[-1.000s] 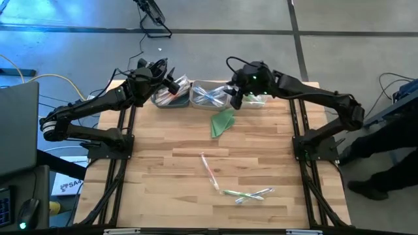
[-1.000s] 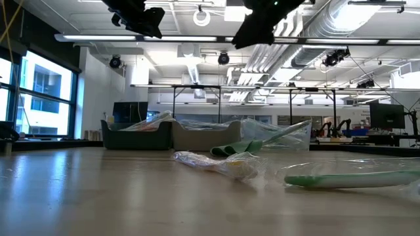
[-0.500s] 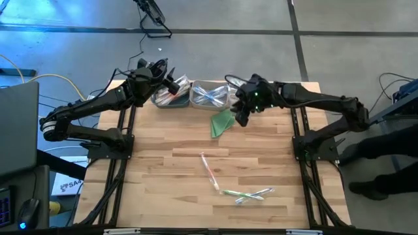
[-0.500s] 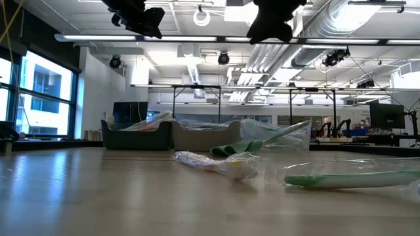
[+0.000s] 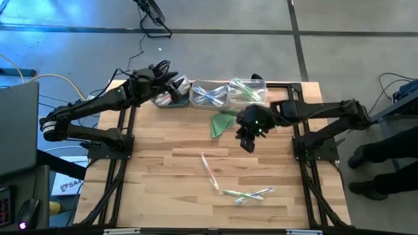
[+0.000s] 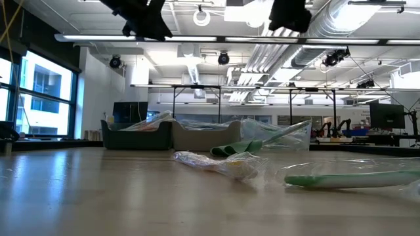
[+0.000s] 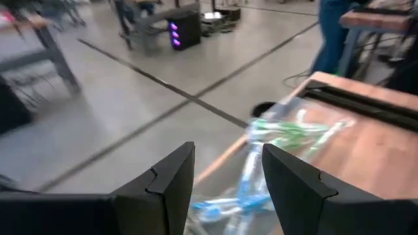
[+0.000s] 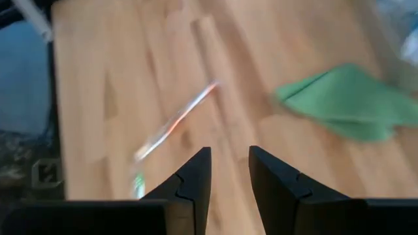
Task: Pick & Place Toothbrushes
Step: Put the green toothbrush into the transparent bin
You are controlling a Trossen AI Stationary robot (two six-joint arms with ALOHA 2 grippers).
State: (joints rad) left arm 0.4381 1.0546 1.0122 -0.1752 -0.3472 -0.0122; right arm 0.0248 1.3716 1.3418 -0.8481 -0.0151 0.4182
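Loose toothbrushes lie flat on the wooden table (image 5: 157, 150): an orange-accented one (image 5: 209, 170) (image 8: 176, 121) and a green one and a blue-and-white one nearer the front edge. More toothbrushes fill three trays (image 5: 209, 95) at the far edge, seen as green (image 7: 294, 130) and blue (image 7: 228, 202) sticks. My right gripper (image 5: 248, 143) (image 8: 230, 163) hovers above the table, just right of the folded green cloth (image 5: 222, 122), slanting down, narrowly open, with nothing between its fingers. My left gripper (image 5: 176, 83) (image 7: 228, 163) hangs open and empty above the left tray.
The green cloth (image 8: 346, 108) lies flat between the trays and the loose toothbrushes. Black frame rails (image 5: 297, 130) run along the table's left and right sides. Bare wood lies on the table's left half. A person stands off the right edge (image 5: 392, 143).
My right gripper has swung from above the right tray at the far edge toward the table's middle and near side, past the green cloth, tipping further down. My left gripper has turned at the wrist while staying above the left tray. Nothing on the table has moved.
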